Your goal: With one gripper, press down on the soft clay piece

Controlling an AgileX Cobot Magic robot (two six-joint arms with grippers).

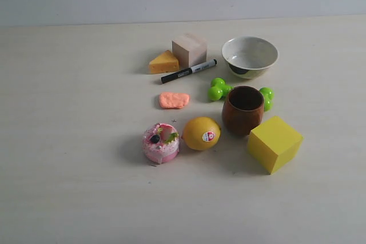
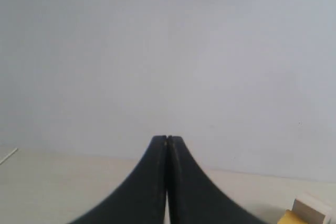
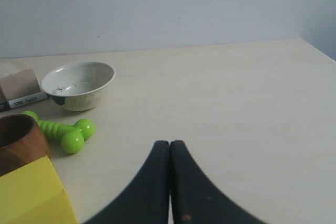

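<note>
The soft clay piece (image 1: 174, 100) lies flat on the table, a small salmon-orange lump just below the black marker and above the pink cake. Neither arm shows in the exterior view. In the left wrist view my left gripper (image 2: 167, 139) is shut, its black fingers pressed together with nothing between them, pointing at the wall over the table. In the right wrist view my right gripper (image 3: 169, 143) is shut and empty, above bare table to the side of the green dumbbell. The clay is out of both wrist views.
Around the clay stand an orange cheese wedge (image 1: 163, 62), a beige block (image 1: 189, 49), a black marker (image 1: 189, 71), a white bowl (image 1: 250, 56), a green dumbbell (image 1: 219, 88), a brown cup (image 1: 243, 109), a lemon (image 1: 201, 133), a pink cake (image 1: 160, 142) and a yellow cube (image 1: 274, 143).
</note>
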